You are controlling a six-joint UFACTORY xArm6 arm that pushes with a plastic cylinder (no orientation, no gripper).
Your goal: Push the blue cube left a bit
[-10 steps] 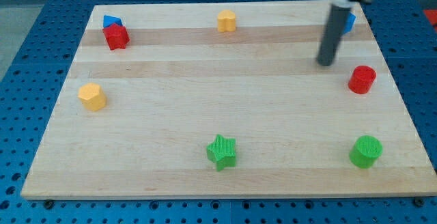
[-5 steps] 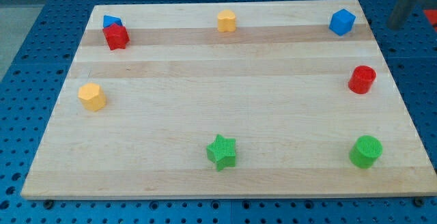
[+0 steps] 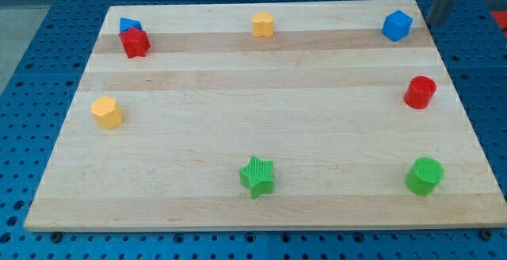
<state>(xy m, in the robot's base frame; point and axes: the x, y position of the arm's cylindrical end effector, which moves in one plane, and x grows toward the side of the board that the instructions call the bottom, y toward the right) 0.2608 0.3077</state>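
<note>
A: Surface? 
B: Wooden board [image 3: 253,133] on a blue pegboard table [image 3: 24,70]. 
A: Rod? 
B: My tip [image 3: 433,24] is seen off the board's top right edge, just right of the blue cube [image 3: 397,25], apart; no claw is fitted. 
A: Nearby? 
B: Red cylinder [image 3: 420,92] below the cube; green cylinder [image 3: 425,175] lower.

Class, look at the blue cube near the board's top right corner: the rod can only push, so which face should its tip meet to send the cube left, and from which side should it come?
Meet the blue cube on its right-hand face, coming from the view's right. My tip already sits just right of it, apart from it, near the wooden board's edge. The cube stands turned, a corner facing the camera, so aim centrally or it may spin.
</note>
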